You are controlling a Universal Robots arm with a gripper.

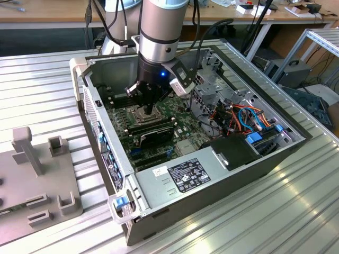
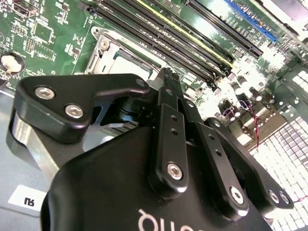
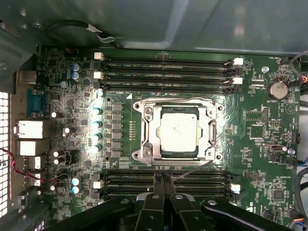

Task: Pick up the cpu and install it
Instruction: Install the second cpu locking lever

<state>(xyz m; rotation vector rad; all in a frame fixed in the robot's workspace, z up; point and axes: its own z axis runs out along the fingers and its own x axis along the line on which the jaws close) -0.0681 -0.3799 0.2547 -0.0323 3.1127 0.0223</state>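
Inside the open computer case, the cpu lies flat in the motherboard socket, directly below the end effector, whose fingers are pressed together, holding nothing.

Silver-grey arm — black gripper, silver screws, blue light.

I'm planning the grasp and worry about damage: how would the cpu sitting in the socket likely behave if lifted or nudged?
The cpu looks like a thin, flat square with a smooth metal top, so probably stiff, light and somewhat slippery. It lies within the socket frame, so a sideways nudge would likely be blocked. The claw appears closed beside it.
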